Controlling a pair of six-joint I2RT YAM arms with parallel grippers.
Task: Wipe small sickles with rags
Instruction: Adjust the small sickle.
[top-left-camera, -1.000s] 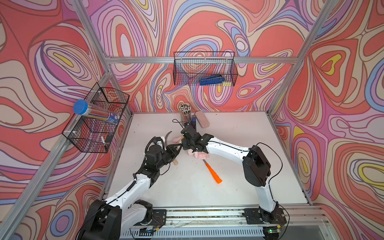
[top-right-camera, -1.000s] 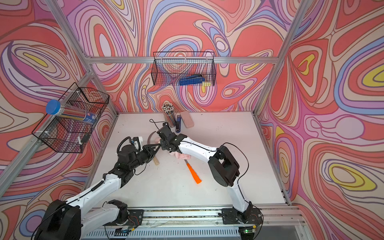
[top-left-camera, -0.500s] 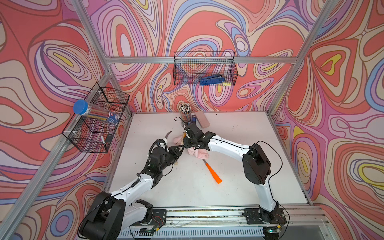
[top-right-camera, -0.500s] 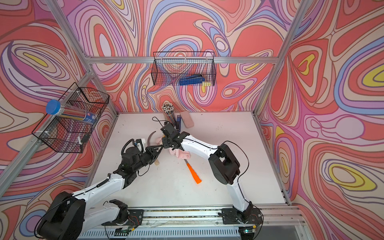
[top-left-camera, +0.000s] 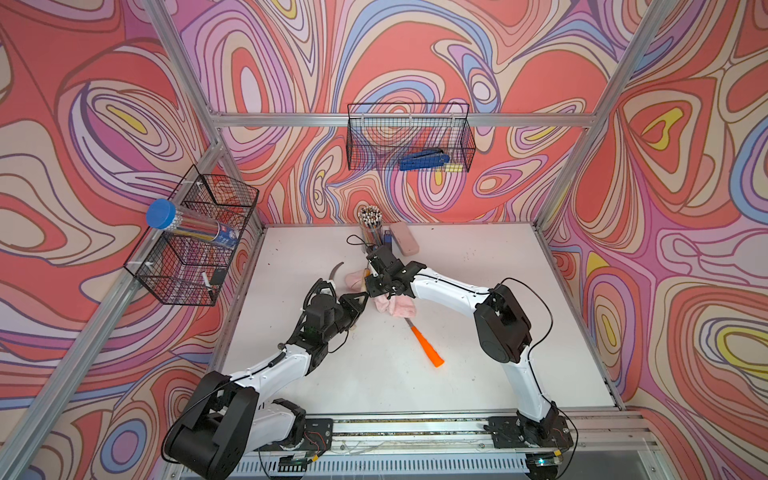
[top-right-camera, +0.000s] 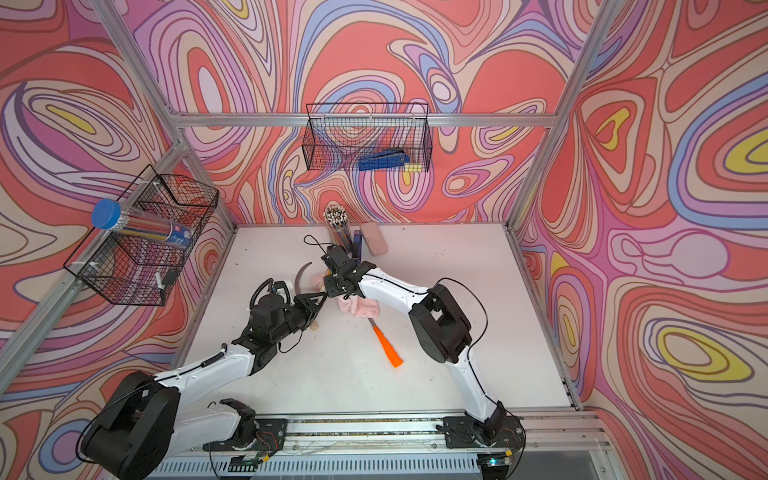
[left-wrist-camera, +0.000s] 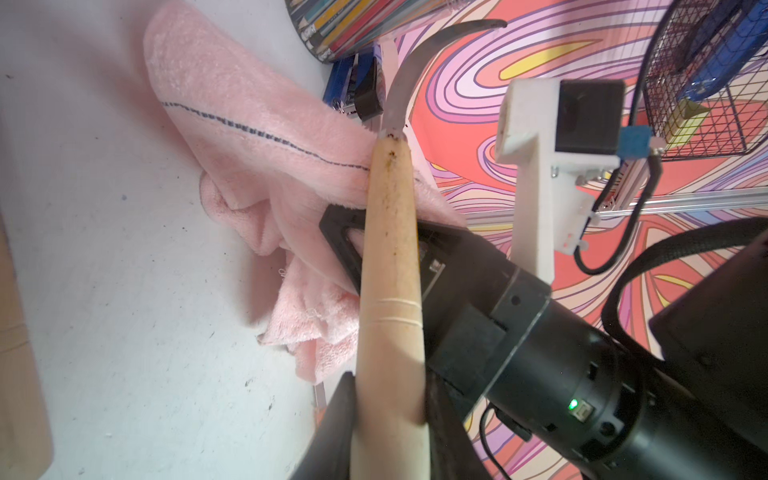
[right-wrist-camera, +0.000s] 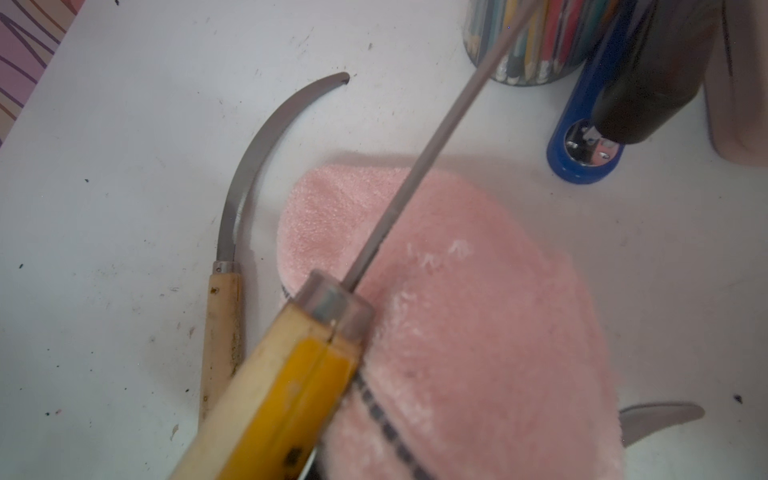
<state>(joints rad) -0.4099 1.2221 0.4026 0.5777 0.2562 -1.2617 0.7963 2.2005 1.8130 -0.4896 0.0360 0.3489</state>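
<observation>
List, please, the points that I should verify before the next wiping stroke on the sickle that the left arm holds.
1. Left pincer shut on the held sickle, at its wooden handle: ok.
2. Right pincer shut on the pink rag: ok.
3. Rag touching the held sickle's blade: cannot tell; the blade crosses over the rag.
4. Second wooden-handled sickle lying apart from the rag: ok.
5. Orange-handled sickle free of the rag: not ok; its metal part runs under the rag.
6. Held blade's tip clear of the pencil cup: cannot tell.
</observation>
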